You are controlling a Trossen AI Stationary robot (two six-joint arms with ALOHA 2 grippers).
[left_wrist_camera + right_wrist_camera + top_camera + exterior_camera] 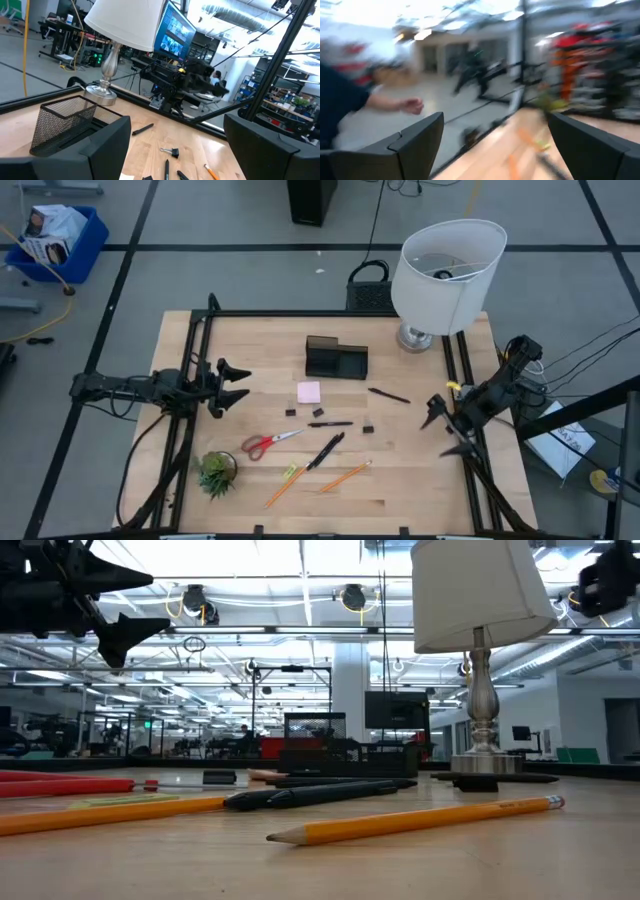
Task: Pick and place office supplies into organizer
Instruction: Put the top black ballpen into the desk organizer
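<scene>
Both hands are spread wide and hold nothing, and the left hand [243,384] has clear table straight below its fingers.

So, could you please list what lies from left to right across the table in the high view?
Left hand → potted plant → scissors → pink sticky-note pad → lamp → right hand.

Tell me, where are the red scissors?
In the high view, the red scissors lie on the table's front left part, just right of the green plant and below the pink sticky pad.
</scene>
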